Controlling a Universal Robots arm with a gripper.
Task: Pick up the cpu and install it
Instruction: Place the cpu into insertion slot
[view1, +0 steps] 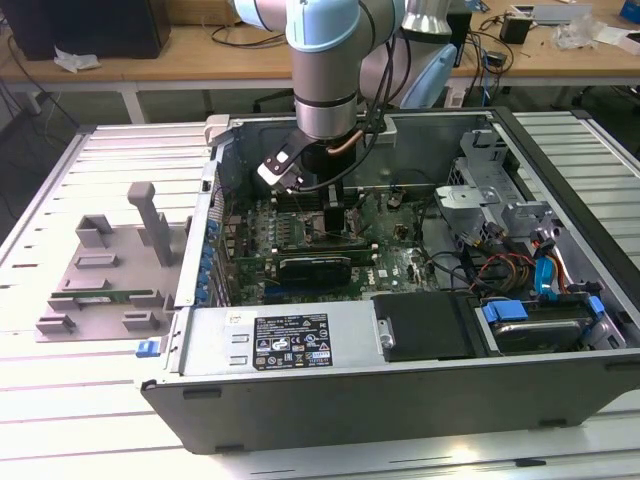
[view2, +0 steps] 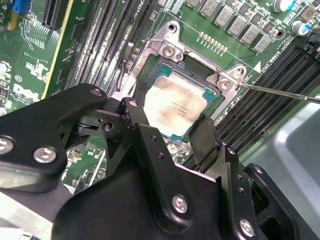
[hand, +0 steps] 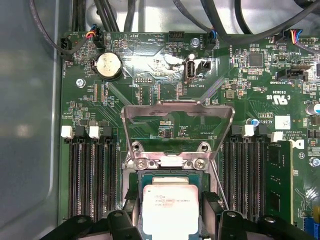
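Cpu (view2: 175, 105) gripped by two opposite edges between fingers (view2: 137, 117) of gripper (view2: 170, 120), jaws clenched on it. Cpu held directly over open socket (view2: 156, 70) on green motherboard (hand: 165, 75); whether seated or just above cannot be told. Retaining frame (hand: 177, 111) flipped up. Socket flanked by memory slots (hand: 92, 180). Arm (view1: 325, 70) reaching into computer case (view1: 400, 345).

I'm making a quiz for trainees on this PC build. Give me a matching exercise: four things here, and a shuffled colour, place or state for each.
1. cpu
2. socket frame
3. coin battery
4. grey fixture

A. round and silver
B. standing outside the case
C. swung open
D. square, with a shiny metal top

Pairs: 1-D; 2-C; 3-A; 4-B
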